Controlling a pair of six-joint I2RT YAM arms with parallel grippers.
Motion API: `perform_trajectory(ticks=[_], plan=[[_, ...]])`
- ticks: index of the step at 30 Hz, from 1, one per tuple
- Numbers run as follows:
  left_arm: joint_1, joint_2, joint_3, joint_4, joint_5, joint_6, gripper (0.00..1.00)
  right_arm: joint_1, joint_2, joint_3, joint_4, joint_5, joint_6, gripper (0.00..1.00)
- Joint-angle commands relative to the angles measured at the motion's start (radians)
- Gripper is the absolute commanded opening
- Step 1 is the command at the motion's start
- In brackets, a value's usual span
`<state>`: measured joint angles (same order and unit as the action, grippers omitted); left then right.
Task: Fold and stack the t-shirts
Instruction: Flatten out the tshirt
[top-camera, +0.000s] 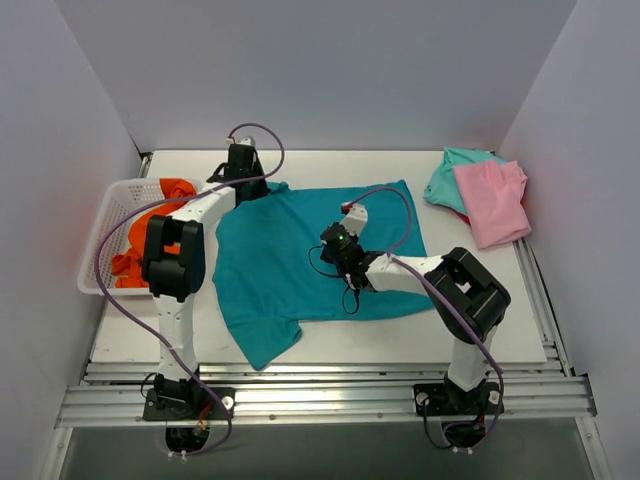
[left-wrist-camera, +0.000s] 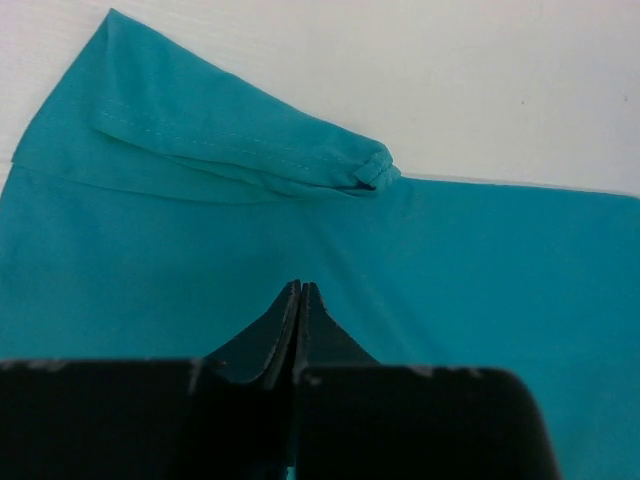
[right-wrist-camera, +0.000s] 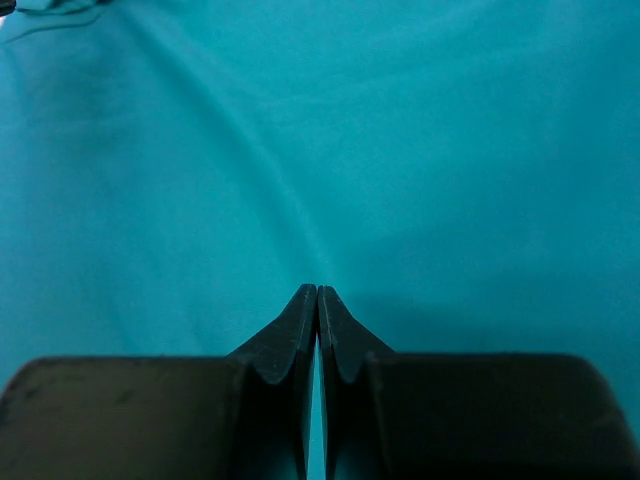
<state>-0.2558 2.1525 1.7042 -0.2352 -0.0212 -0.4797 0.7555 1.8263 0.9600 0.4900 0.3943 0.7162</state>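
teal shirt spread flat, both grippers closed above it

white table (top-camera: 400, 335) boxed in by plain grey walls (top-camera: 300, 70) on three sides. large teal shirt (top-camera: 290, 260) spread across the middle, one sleeve (left-wrist-camera: 250, 150) folded back at its far left corner. left of the teal shirt, a white basket (top-camera: 100, 225) holding an orange shirt (top-camera: 150, 215); far right of it, a pink shirt (top-camera: 492, 205) lying on a mint-green shirt (top-camera: 445, 180). bare table near and right of the teal shirt. left gripper (left-wrist-camera: 301, 288) at its far left corner, right gripper (right-wrist-camera: 317, 290) over its middle, fingers of both pressed together above the cloth. orange shirt partly hidden behind the left arm (top-camera: 175, 255).
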Motion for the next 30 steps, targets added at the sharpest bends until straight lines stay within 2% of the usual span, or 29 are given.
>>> perform_trajectory(ticks=[1, 9, 22, 26, 29, 30], plan=[[-0.007, 0.055, 0.080, 0.057, 0.044, -0.007, 0.02, -0.007, -0.022, -0.033, 0.051, 0.025, 0.035, 0.00], [-0.020, 0.173, 0.178, 0.042, 0.073, -0.023, 0.02, 0.002, -0.005, -0.076, 0.067, 0.025, 0.043, 0.00], [-0.031, 0.285, 0.290, 0.008, 0.020, -0.025, 0.02, 0.005, -0.007, -0.092, 0.073, 0.032, 0.042, 0.00], [-0.031, 0.322, 0.362, -0.029, -0.013, -0.020, 0.02, 0.004, -0.002, -0.093, 0.074, 0.034, 0.040, 0.00], [-0.031, 0.377, 0.474, -0.110, -0.042, -0.002, 0.02, 0.002, 0.002, -0.095, 0.073, 0.035, 0.040, 0.00], [-0.031, 0.397, 0.570, -0.137, -0.051, 0.004, 0.02, 0.002, 0.004, -0.095, 0.073, 0.037, 0.039, 0.00]])
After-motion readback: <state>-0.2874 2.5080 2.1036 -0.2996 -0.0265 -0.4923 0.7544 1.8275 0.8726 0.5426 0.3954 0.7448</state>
